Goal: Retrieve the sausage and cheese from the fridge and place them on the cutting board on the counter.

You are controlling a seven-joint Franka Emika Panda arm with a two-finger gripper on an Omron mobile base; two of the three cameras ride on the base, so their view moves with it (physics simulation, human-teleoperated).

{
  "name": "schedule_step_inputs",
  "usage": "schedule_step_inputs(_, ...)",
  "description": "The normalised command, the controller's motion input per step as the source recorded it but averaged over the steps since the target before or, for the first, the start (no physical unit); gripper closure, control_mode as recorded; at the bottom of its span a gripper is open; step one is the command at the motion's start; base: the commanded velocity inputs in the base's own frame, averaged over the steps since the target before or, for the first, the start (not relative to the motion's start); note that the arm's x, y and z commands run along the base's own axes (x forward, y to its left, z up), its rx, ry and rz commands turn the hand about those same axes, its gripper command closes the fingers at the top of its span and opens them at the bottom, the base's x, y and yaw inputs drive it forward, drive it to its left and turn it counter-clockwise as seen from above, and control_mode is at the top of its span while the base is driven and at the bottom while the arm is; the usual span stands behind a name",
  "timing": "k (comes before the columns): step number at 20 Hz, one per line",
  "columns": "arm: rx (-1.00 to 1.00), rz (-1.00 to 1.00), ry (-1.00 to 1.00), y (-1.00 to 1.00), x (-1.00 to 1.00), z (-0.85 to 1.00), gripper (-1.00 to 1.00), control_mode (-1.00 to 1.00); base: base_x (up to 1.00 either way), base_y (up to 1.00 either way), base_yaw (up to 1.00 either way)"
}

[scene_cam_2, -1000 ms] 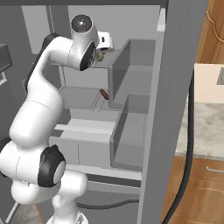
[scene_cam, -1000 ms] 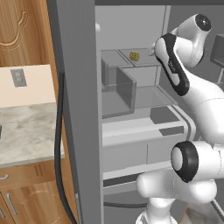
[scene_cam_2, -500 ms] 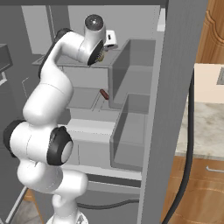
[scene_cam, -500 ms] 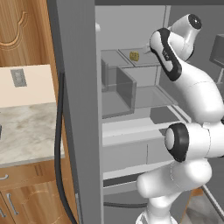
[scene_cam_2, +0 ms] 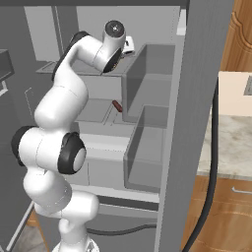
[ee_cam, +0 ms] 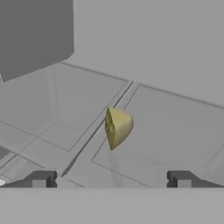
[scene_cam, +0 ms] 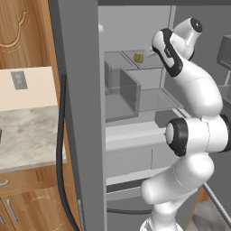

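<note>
The small yellowish-olive wedge of cheese (ee_cam: pixel 117 127) is seen lying on an upper grey shelf (ee_cam: pixel 175 131) inside the tall grey open fridge (scene_cam: pixel 76 90). The two-finger gripper (ee_cam: pixel 111 179) is held just short of it, jaws spread wide, nothing gripped. A small reddish-brown sausage (scene_cam_2: pixel 117 106) is spotted one shelf lower.

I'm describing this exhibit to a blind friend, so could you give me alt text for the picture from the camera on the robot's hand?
A small yellowish wedge of cheese sits on a grey fridge shelf, straight ahead of the robot's open gripper, whose two dark fingertips rise at the bottom edge, spread wide and touching nothing. Plain grey fridge walls lie behind.
</note>
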Motion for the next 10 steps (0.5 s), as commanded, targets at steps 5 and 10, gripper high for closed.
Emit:
schedule_step_inputs(5, 0.00, 0.03, 0.00, 0.03, 0.52, -0.09, -1.00, -1.00, 0.00, 0.00, 0.00)
schedule_step_inputs(10, 0.00, 0.04, 0.02, 0.11, 0.43, -0.06, -1.00, -1.00, 0.00, 0.00, 0.00)
